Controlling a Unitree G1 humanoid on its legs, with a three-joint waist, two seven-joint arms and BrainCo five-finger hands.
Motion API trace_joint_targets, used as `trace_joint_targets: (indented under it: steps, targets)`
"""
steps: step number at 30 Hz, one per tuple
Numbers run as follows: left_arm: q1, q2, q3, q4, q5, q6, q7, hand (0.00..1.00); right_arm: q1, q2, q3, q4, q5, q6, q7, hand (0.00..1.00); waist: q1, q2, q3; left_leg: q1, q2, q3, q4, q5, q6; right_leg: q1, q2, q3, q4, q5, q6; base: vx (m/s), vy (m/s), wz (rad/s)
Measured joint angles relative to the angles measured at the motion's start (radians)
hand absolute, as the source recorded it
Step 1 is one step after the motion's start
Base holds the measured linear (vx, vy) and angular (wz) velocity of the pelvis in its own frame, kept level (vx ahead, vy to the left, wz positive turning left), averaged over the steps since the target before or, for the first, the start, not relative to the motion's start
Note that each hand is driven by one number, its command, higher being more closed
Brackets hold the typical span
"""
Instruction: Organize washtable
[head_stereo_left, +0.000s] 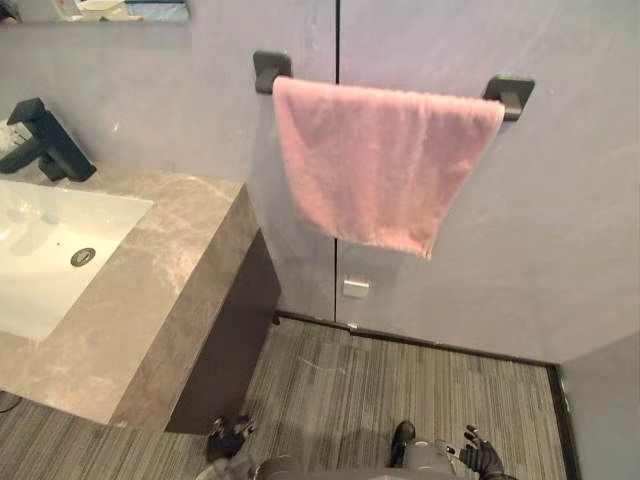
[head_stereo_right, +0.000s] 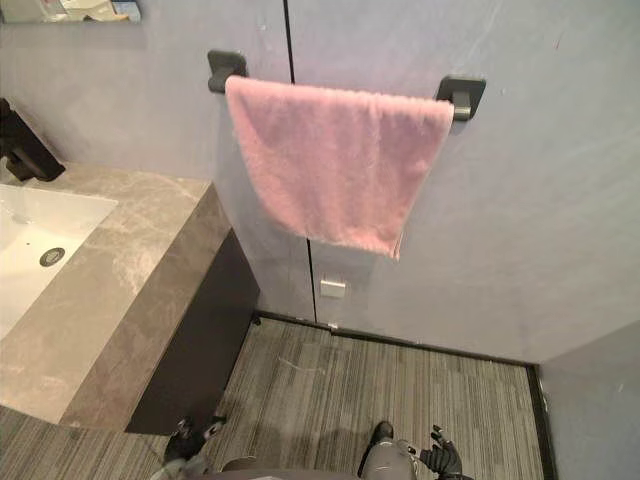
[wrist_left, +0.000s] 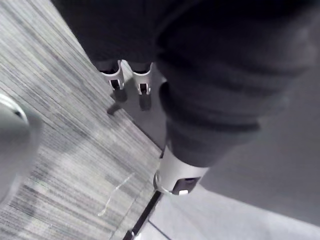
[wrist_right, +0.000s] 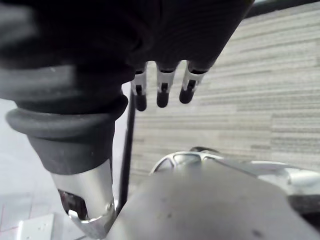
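A pink towel hangs folded over a black bar on the grey wall, its lower edge slanting down to the right. The marble washtable stands at the left with a white sink and a black faucet. My left hand hangs low over the floor by the washtable's dark side, fingers relaxed and holding nothing. Low at the right, my right hand also holds nothing, its fingers straight above the floor.
Striped grey carpet covers the floor between washtable and wall. A small white plate sits on the wall under the towel. A mirror's lower edge shows at the top left.
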Motion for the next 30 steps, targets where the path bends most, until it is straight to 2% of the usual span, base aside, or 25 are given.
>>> trace_joint_targets:
  steps: [1,3,4,5,6,7,8,9,10,11,12,13,14,15,17,19,20,21,22,23,25,27,28,29,30]
  targets:
    - [-0.001,0.009,-0.042,-0.017,0.018,0.0,-0.002,0.0,0.003,0.009,0.002,0.002,0.0,0.007,-0.002,0.0,0.006,-0.016,0.0,0.0,-0.015,0.011,0.005,0.002,0.004,0.007,-0.01,0.007,-0.03,0.027,0.002,-0.26,0.102,-0.2]
    - [0.006,0.025,-0.087,-0.053,0.04,0.0,-0.014,0.0,0.009,0.017,0.006,-0.005,-0.001,0.014,-0.008,0.0,0.004,-0.028,0.002,-0.003,-0.027,0.026,0.014,0.008,0.023,0.023,-0.021,-0.003,-0.065,0.04,0.005,-0.24,0.067,-0.11]
    - [0.007,0.024,-0.094,-0.078,0.051,0.0,-0.015,0.0,0.009,0.019,0.007,-0.007,-0.001,0.016,-0.008,0.0,0.004,-0.04,0.002,-0.004,-0.031,0.044,0.012,0.017,0.039,0.017,-0.029,-0.006,-0.065,0.008,0.014,-0.21,0.017,-0.18]
    - [0.015,0.017,-0.093,-0.083,0.054,0.0,-0.014,0.0,0.003,0.013,0.005,-0.012,-0.001,0.017,-0.007,0.0,0.005,-0.017,0.01,-0.001,-0.02,0.059,-0.009,0.035,0.057,-0.002,-0.03,-0.007,-0.011,-0.056,0.012,-0.19,0.001,-0.23]
    - [0.016,0.008,-0.094,-0.089,0.055,0.0,-0.014,0.0,-0.002,0.008,0.006,-0.022,0.0,0.017,-0.007,0.0,0.008,-0.009,0.013,0.0,-0.01,0.067,-0.014,0.042,0.058,-0.038,-0.031,0.016,0.107,-0.075,-0.005,-0.15,-0.03,-0.27]
    - [0.031,0.014,-0.089,-0.096,0.054,0.0,-0.011,0.0,0.001,0.011,0.006,-0.036,-0.001,0.017,-0.007,0.0,0.007,-0.023,0.013,0.01,0.001,0.068,-0.014,0.045,0.052,-0.055,-0.027,0.061,0.271,-0.103,-0.001,-0.1,-0.087,-0.25]
    - [0.054,0.03,-0.087,-0.096,0.054,0.001,-0.011,0.0,0.008,0.019,0.012,-0.035,-0.001,0.019,-0.007,0.0,0.011,-0.03,0.008,0.015,0.004,0.07,-0.014,0.048,0.044,-0.051,-0.014,0.109,0.403,-0.193,0.01,-0.07,-0.122,-0.18]
    - [0.06,0.038,-0.087,-0.096,0.054,0.003,-0.011,0.0,0.008,0.026,0.015,-0.035,-0.001,0.019,-0.007,0.0,0.015,-0.045,0.007,0.014,0.004,0.069,-0.014,0.052,0.039,-0.048,-0.006,0.146,0.458,-0.244,0.026,-0.04,-0.201,-0.02]
    - [0.072,0.038,-0.083,-0.095,0.054,0.004,-0.011,0.0,0.01,0.034,0.014,-0.033,0.0,0.019,-0.007,0.0,0.028,-0.06,0.009,0.006,0.004,0.06,-0.011,0.057,0.029,-0.043,0.01,0.211,0.493,-0.292,0.066,-0.02,-0.201,0.13]
    - [0.075,0.036,-0.083,-0.095,0.054,0.004,-0.011,0.0,0.012,0.036,0.013,-0.032,0.0,0.019,-0.007,0.0,0.034,-0.068,0.008,-0.002,0.003,0.048,-0.009,0.062,0.021,-0.042,0.022,0.243,0.491,-0.306,0.082,-0.02,-0.274,0.5]
    - [0.081,0.02,-0.064,-0.084,0.054,0.007,-0.011,0.0,0.028,0.043,0.009,-0.029,0.006,0.018,-0.006,0.0,0.033,-0.074,-0.005,-0.032,0.004,0.001,-0.015,0.074,0.007,-0.013,0.07,0.279,0.417,-0.317,0.1,-0.02,-0.219,0.52]
    - [0.092,-0.002,-0.05,-0.078,0.055,0.003,-0.012,0.0,0.022,0.029,0.01,-0.025,0.011,0.017,-0.008,0.0,0.058,-0.037,-0.034,-0.055,0.014,-0.021,-0.058,0.113,0.015,0.02,0.112,0.315,0.318,-0.335,0.097,-0.03,-0.344,0.69]
    - [0.095,-0.003,-0.032,-0.081,0.055,-0.009,-0.01,0.0,0.016,0.033,0.014,-0.023,0.018,0.011,-0.008,0.0,0.073,-0.078,-0.039,-0.08,-0.017,-0.033,-0.114,0.178,0.002,0.029,0.126,0.418,0.29,-0.401,0.057,-0.05,-0.28,0.49]
    - [0.084,0.001,-0.023,-0.075,0.056,-0.012,-0.009,0.0,0.007,0.031,0.017,-0.014,0.019,0.008,-0.009,0.0,0.076,-0.076,-0.032,-0.092,-0.028,-0.049,-0.127,0.194,-0.004,0.03,0.129,0.418,0.273,-0.399,0.031,-0.1,-0.303,0.83]
    - [0.081,-0.002,-0.005,-0.056,0.058,-0.008,0.009,0.0,-0.02,0.012,0.017,0.025,0.019,0.009,-0.01,0.0,0.092,-0.063,-0.021,-0.122,-0.034,-0.116,-0.18,0.254,0.001,0.036,0.128,0.353,0.238,-0.379,0.012,-0.12,-0.164,1.09]
    - [0.092,-0.007,0.009,-0.051,0.064,-0.006,0.019,0.0,-0.042,-0.001,0.011,0.038,0.019,0.007,-0.017,0.0,0.088,-0.044,-0.017,-0.186,-0.043,-0.189,-0.202,0.318,-0.029,0.032,0.108,0.239,0.239,-0.38,0.003,-0.14,-0.126,1.47]
    - [0.088,-0.009,0.028,-0.051,0.064,-0.004,0.031,0.0,-0.054,0.002,0.004,0.049,0.019,0.007,-0.021,0.0,0.085,-0.053,-0.015,-0.193,-0.046,-0.154,-0.251,0.363,-0.022,0.029,0.08,0.179,0.229,-0.369,-0.022,-0.11,-0.033,1.18]
    - [0.083,-0.006,0.035,-0.051,0.064,-0.003,0.033,0.0,-0.06,0.009,-0.006,0.052,0.019,0.006,-0.022,0.0,0.084,-0.056,-0.014,-0.207,-0.03,-0.079,-0.227,0.352,-0.014,0.028,0.07,0.149,0.226,-0.364,-0.03,-0.11,-0.005,1.56]
    - [0.071,-0.007,0.055,-0.044,0.068,0.001,0.035,0.0,-0.059,0.012,-0.017,0.052,0.018,0.002,-0.029,0.0,0.085,-0.051,-0.008,-0.23,0.024,0.098,-0.111,0.307,0.062,0.045,0.049,0.077,0.223,-0.36,-0.035,-0.07,0.049,1.62]
    - [0.065,-0.008,0.067,-0.035,0.076,0.006,0.039,0.0,-0.051,0.016,-0.035,0.054,0.019,0.003,-0.032,0.0,0.081,-0.048,-0.001,-0.22,0.059,0.178,-0.039,0.275,0.112,0.073,0.028,0.015,0.234,-0.36,-0.036,-0.06,0.067,1.73]
    - [0.061,-0.008,0.069,-0.037,0.076,0.008,0.041,0.0,-0.032,0.026,-0.065,0.055,0.02,0.003,-0.035,0.0,0.076,-0.059,0.004,-0.206,0.093,0.217,0.06,0.227,0.169,0.114,-0.024,-0.07,0.258,-0.36,-0.035,-0.05,0.181,1.52]
    - [0.048,-0.009,0.088,-0.037,0.076,0.009,0.047,0.0,-0.034,0.027,-0.12,0.091,0.02,-0.001,-0.035,0.0,0.081,-0.071,0.003,-0.208,0.138,0.206,0.177,0.202,0.172,0.143,-0.083,-0.136,0.248,-0.348,-0.014,-0.06,0.341,1.11]
    - [0.05,-0.01,0.102,-0.031,0.075,0.01,0.053,0.0,-0.034,0.027,-0.151,0.124,0.021,-0.002,-0.036,0.0,0.076,-0.069,0.001,-0.196,0.196,0.175,0.249,0.202,0.172,0.182,-0.121,-0.179,0.211,-0.315,0.044,-0.05,0.417,0.79]
    - [0.051,-0.01,0.107,-0.025,0.075,0.01,0.056,0.0,-0.033,0.027,-0.166,0.139,0.023,0.0,-0.036,0.0,0.073,-0.065,-0.002,-0.195,0.226,0.164,0.258,0.206,0.166,0.198,-0.138,-0.194,0.198,-0.3,0.07,-0.02,0.461,0.95]
    - [0.053,-0.011,0.105,-0.013,0.074,0.01,0.058,0.0,-0.03,0.02,-0.19,0.167,0.035,0.004,-0.036,0.0,0.062,-0.044,-0.017,-0.193,0.263,0.151,0.229,0.241,0.138,0.202,-0.159,-0.216,0.195,-0.277,0.111,0.04,0.45,0.97]
